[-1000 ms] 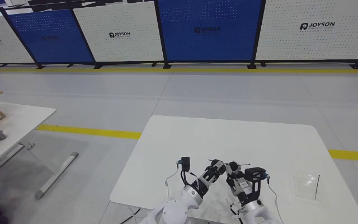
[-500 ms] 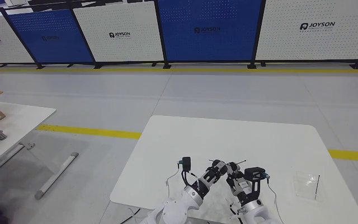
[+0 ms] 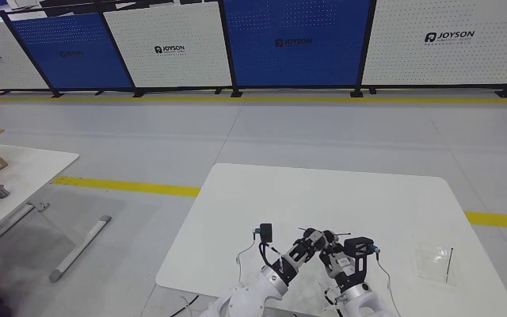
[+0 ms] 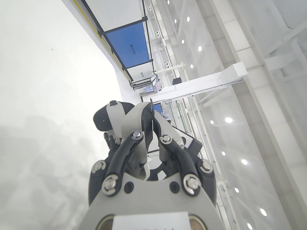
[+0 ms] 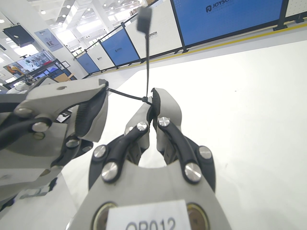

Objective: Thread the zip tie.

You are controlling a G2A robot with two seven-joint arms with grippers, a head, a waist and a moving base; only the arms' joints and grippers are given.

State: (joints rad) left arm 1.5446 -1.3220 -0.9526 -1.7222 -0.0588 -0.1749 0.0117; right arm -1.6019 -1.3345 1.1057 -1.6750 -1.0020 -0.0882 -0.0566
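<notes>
My left end effector (image 4: 151, 112) and right end effector (image 5: 151, 102) are both pinched shut on the zip tie (image 5: 146, 72). They hold it up by the near edge of the counter (image 3: 333, 190). Since a second ago they have come a little closer together.

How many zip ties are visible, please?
2: one zip tie held by left end effector and right end effector, one on the table by the bag; others may be hidden.

White table (image 3: 333, 198); clear plastic bag (image 3: 432, 261) flat near right edge, thin black strip (image 3: 449, 265) alongside.
</notes>
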